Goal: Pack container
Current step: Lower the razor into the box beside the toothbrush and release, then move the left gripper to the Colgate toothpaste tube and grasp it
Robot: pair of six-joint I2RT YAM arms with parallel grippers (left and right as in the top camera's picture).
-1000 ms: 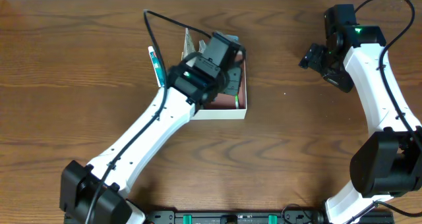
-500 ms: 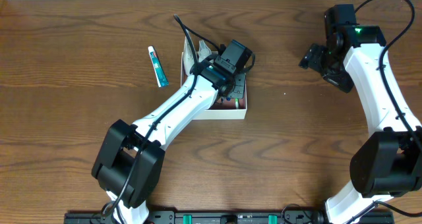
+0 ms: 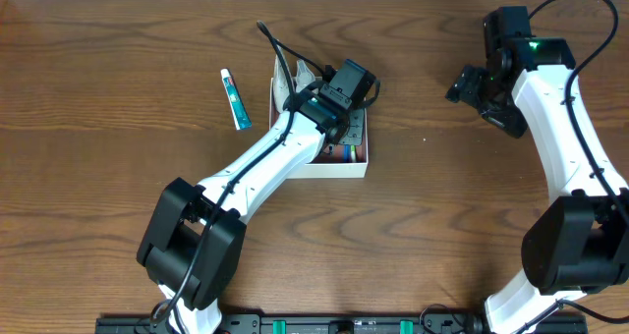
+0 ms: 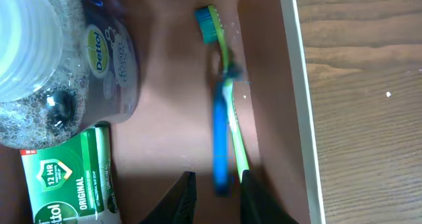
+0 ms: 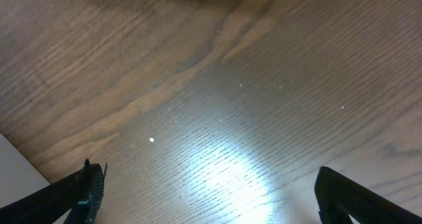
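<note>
The container (image 3: 330,170) is a square shallow box with white walls and a reddish-brown floor (image 4: 171,118), at mid-table. Inside lie a Dettol bottle (image 4: 105,59), a green Dettol soap box (image 4: 69,181), a green toothbrush and a blue razor (image 4: 223,99) along the right wall (image 4: 294,85). My left gripper (image 4: 217,176) hangs low over the container, open a little. The razor's handle end lies between its fingertips, and the left fingertip stands off it. My right gripper (image 5: 210,172) stands wide open over bare wood at the far right (image 3: 474,86), holding nothing.
A white-and-teal toothpaste tube (image 3: 234,98) lies on the wood left of the container. The left arm (image 3: 265,167) crosses the container's near-left corner. Crumpled clear wrapping (image 3: 295,79) sits at the container's back-left corner.
The left wrist moved lower over the container. Its jaws were shut and have now parted around the razor handle. The right arm has not moved.
</note>
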